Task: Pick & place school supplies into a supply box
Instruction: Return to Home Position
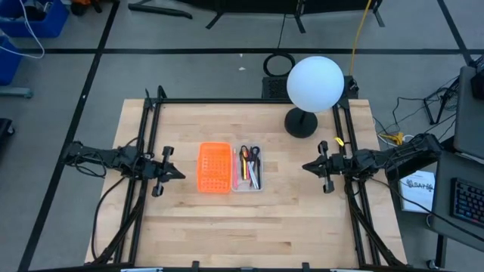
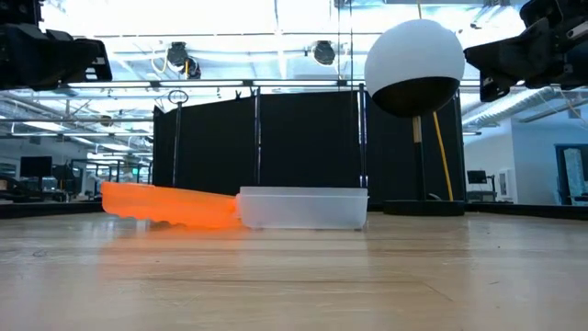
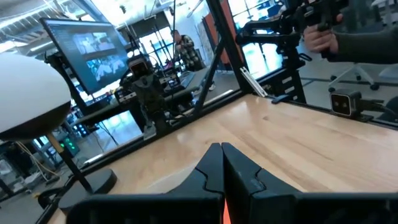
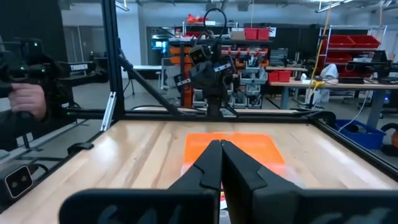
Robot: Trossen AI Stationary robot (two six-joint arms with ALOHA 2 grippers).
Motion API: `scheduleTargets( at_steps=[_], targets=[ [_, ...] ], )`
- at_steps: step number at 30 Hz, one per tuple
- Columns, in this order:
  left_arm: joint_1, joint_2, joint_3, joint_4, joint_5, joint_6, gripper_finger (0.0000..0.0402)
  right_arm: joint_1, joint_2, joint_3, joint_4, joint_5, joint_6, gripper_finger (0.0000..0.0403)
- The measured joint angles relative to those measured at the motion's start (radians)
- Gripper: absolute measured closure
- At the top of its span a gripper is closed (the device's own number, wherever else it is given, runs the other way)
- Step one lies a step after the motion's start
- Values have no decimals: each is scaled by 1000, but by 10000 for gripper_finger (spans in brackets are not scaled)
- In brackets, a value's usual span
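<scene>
Orange perforated piece (image 1: 215, 167) lying flat mid-table, long side right up against the clear supply box (image 1: 246, 188) on its right-arm side. In the box: pens (image 1: 245, 168) in red, yellow and dark, plus scissors (image 1: 255, 155) toward the far end. White globe lamp (image 1: 315, 83) behind the box, nearer the right arm, off the line between grippers and box. Left gripper (image 1: 179, 174) parked near the orange piece, clenched on nothing; right gripper (image 1: 305, 167) same deal, facing the box from the other side. Pale wood table (image 1: 227, 227), black frame (image 1: 249, 100) round it, monitors and a person's hand (image 4: 26, 102) beyond.
</scene>
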Motion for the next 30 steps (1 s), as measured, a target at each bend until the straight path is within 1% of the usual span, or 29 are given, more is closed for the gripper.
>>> scheduleTargets(
  at_steps=[4,9,12,16,20,24,30],
  targets=[
    [0,1,0,-2,-7,-35,401,0,0,0,11,-1,1,403],
    [0,2,0,-13,-63,-73,394,0,1,0,20,5,2,403],
    [0,2,0,-12,-64,-67,399,0,0,0,63,36,-19,403],
    [0,1,0,-12,-60,-59,398,-1,0,0,75,76,-43,403],
    [0,0,0,-4,-23,-64,399,-1,0,0,8,158,-16,403],
    [0,0,0,-5,-24,-80,399,-1,1,0,-103,154,33,403],
    [0,2,0,-8,-34,-93,399,0,0,0,-110,152,52,403]
  ],
)
